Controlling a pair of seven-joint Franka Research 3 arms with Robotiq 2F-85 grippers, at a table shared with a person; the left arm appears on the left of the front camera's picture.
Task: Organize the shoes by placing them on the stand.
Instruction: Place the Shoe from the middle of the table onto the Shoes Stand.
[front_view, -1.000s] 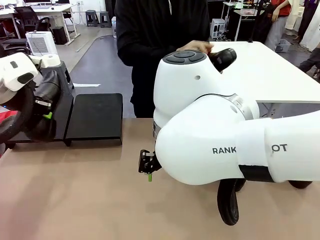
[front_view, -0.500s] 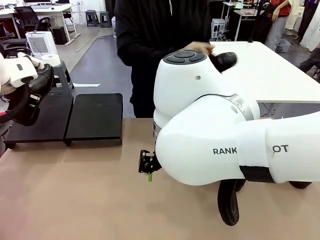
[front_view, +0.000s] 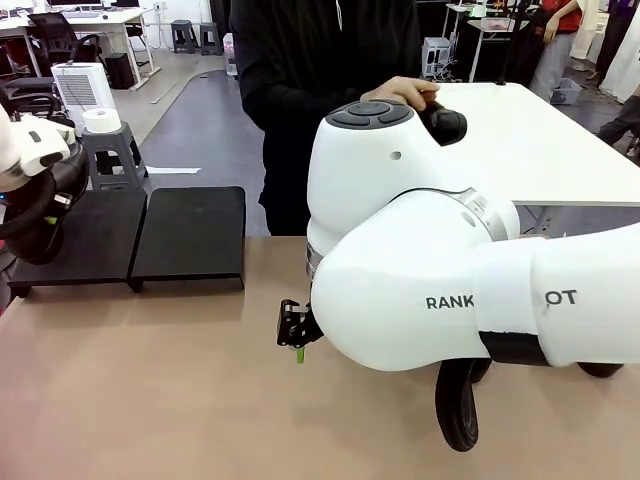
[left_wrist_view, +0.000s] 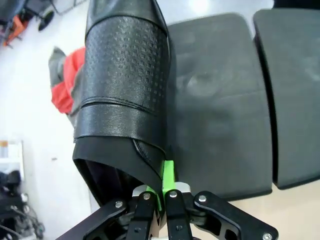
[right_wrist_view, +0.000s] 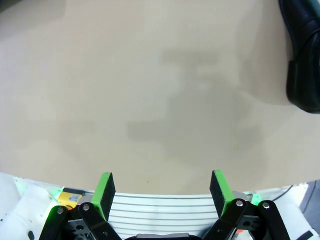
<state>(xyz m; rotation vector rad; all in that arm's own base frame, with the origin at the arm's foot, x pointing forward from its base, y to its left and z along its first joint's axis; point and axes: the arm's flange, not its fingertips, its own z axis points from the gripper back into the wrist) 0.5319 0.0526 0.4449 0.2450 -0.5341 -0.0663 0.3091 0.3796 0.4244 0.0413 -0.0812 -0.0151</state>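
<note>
Notably, the left gripper (left_wrist_view: 162, 180), pressed tight on the collar of a glossy black leather dress shoe (left_wrist_view: 125, 75), has drifted from above the left panel of the low black two-panel stand (front_view: 190, 235) out to that panel's outer edge. The shoe hangs from the grip and is not set down. Both panels are bare, so placement is judged not yet achieved.

Meanwhile the right gripper (right_wrist_view: 162, 187), jaws spread and empty, has stayed over tabletop (right_wrist_view: 150, 90) right of the stand, with a second black shoe (right_wrist_view: 302, 55) near it. Beyond the stand, a person's hand (front_view: 405, 92) holds a third shoe (front_view: 445, 122).

Rt edge crops shoe (right_wrist_view: 303, 55).
</note>
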